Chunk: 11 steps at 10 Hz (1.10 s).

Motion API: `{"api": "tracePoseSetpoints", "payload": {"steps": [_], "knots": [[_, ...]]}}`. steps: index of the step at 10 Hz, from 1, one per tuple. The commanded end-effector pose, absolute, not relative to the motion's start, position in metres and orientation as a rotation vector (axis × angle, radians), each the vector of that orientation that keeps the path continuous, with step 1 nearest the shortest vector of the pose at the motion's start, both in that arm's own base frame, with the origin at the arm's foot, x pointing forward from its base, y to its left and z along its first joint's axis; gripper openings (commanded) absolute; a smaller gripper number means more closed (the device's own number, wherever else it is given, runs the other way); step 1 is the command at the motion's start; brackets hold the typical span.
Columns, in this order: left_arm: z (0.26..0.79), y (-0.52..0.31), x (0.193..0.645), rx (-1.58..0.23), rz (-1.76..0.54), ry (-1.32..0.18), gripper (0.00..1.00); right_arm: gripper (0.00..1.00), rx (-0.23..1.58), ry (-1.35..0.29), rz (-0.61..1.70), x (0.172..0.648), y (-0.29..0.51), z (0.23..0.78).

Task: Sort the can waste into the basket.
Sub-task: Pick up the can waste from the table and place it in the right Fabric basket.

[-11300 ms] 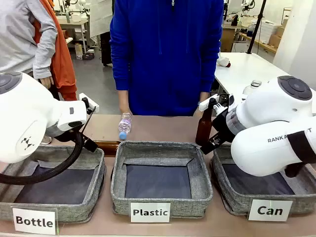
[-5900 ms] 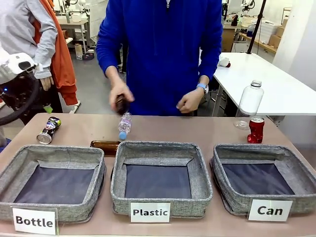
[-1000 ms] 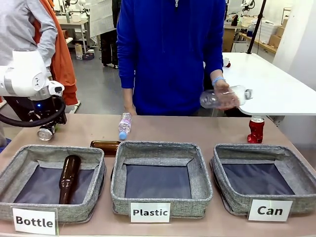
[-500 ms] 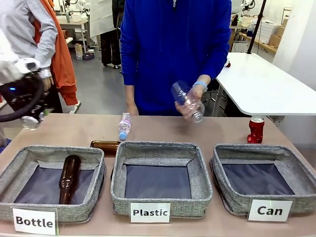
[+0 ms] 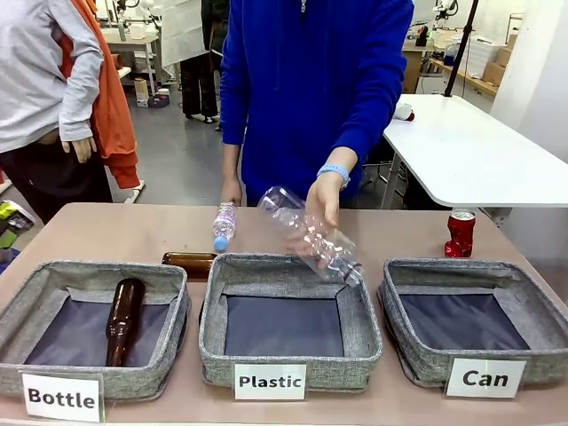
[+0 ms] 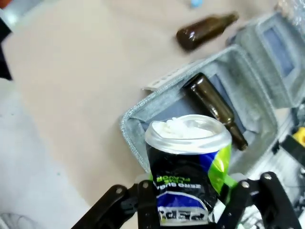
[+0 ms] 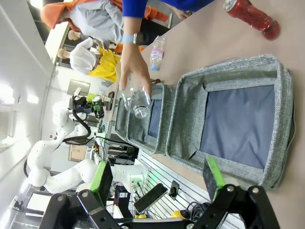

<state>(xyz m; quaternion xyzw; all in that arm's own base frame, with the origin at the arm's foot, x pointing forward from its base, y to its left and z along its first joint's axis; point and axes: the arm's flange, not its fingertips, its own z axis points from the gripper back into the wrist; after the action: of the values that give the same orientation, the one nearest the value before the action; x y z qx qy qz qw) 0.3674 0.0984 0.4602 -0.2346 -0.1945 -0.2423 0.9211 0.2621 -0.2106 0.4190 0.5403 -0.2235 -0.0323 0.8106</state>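
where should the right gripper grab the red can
Likely mid-body on the red can, fingers across its sides, coming from above: it stands upright just beyond the Can basket, top free.

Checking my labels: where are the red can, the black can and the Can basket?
red can (image 5: 460, 235), front view, its body.
black can (image 6: 188, 169), left wrist view, its printed side.
Can basket (image 5: 413, 359), front view, its front wall.

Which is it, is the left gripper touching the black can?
Touching. The left wrist view shows the left gripper clamped on both sides of the black can.
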Motion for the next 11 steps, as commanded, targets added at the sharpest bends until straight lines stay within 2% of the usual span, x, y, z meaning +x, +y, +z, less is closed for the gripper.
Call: {"api": "tracePoseSetpoints", "payload": {"steps": [1, 4, 5, 6, 9, 11], "knots": [[0.462, 0.086, 0.377, -0.427, -0.519, -0.347, 0.0, 1.0, 1.171, -0.509, -0.049, 0.264, -0.211, 0.42], [0.462, 0.086, 0.377, -0.427, -0.519, -0.347, 0.0, 1.0, 1.171, -0.509, -0.049, 0.264, -0.211, 0.42], [0.458, 0.09, 0.373, -0.456, -0.522, -0.37, 0.38, 1.0, 1.171, -0.509, -0.049, 0.264, -0.211, 0.42], [0.472, 0.039, 0.363, -0.571, -0.633, -0.399, 0.38, 1.0, 1.171, -0.509, -0.049, 0.264, -0.211, 0.42], [0.517, -0.116, 0.343, -0.473, -0.972, -0.385, 0.38, 1.0, 1.171, -0.509, -0.049, 0.264, -0.211, 0.42], [0.513, -0.151, 0.348, -0.408, -0.997, -0.359, 0.38, 1.0, 1.171, -0.509, -0.049, 0.264, -0.211, 0.42]]}}
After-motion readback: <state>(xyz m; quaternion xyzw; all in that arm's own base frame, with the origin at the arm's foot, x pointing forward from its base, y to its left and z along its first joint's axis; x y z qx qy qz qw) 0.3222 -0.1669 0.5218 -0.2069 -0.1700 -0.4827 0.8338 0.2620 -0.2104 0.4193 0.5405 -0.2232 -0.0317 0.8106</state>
